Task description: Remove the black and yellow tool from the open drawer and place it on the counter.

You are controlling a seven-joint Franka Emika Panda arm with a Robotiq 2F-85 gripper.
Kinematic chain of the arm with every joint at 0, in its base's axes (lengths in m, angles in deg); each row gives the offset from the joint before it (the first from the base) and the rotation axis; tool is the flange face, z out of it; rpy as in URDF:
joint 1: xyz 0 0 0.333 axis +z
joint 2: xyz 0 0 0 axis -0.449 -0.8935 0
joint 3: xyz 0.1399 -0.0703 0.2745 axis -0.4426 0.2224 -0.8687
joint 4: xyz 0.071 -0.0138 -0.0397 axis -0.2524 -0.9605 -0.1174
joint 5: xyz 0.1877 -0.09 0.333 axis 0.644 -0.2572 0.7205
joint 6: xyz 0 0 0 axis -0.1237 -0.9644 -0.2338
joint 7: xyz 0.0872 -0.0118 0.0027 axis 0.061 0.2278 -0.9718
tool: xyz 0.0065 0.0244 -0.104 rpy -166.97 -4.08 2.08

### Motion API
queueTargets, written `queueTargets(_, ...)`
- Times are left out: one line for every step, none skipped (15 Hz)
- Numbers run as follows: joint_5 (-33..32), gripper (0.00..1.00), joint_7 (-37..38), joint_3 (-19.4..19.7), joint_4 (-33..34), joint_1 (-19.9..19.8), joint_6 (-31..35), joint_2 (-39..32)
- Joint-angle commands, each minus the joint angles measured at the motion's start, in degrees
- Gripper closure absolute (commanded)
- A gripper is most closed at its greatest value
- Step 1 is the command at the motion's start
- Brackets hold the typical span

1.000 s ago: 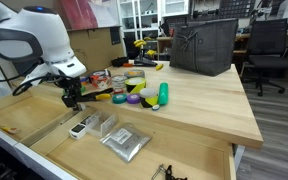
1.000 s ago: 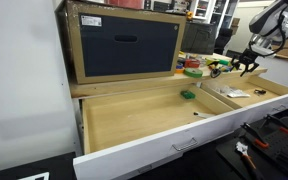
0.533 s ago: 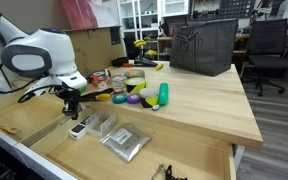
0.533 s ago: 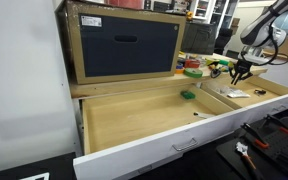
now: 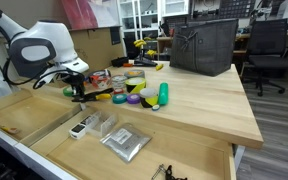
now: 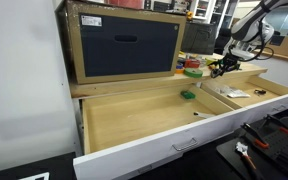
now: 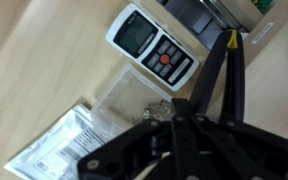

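Black and yellow tool (image 7: 228,68): at the end effector (image 5: 79,91), up out of the drawer (image 5: 24,118), about over its counter-side edge
End effector: at the tool's black shaft, yellow tip sticking out ahead; whether it grips the shaft, and how deep, hard to tell
Slip risk: long tool, if held off-centre, could swing or drop back into the drawer onto the white meter (image 7: 152,47) or plastic bag (image 7: 56,150)
Placement risk: surface (image 5: 199,105) just beside the drawer is crowded with coloured rolls (image 5: 134,90); lowering there could knock them
Edge risk: left too near the drawer edge, tool could roll back in
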Motion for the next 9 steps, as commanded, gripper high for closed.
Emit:
queueTargets(0.8,1.00,0.1,-0.6,0.4,1.1,5.8,0.1)
queueTargets(1.1,1.00,-0.4,-0.8,0.0,1.2,7.6,0.4)
queueTargets(1.2,1.00,-0.8,-1.0,-0.8,1.2,9.6,0.7)
queueTargets(1.5,1.00,-1.2,-1.2,-1.3,1.1,11.2,0.9)
queueTargets(1.6,1.00,-1.7,-1.4,-2.0,0.9,12.0,1.4)
queueTargets(1.8,1.00,-2.6,-1.5,-3.0,0.5,11.4,2.5)
queueTargets(2.4,1.00,-4.3,-1.8,-4.0,-0.2,9.5,3.9)
queueTargets(1.6,1.00,-6.0,-1.3,-5.6,-0.8,5.9,6.2)
queueTargets(1.4,1.00,-8.6,-0.9,-7.1,-1.7,2.2,8.5)
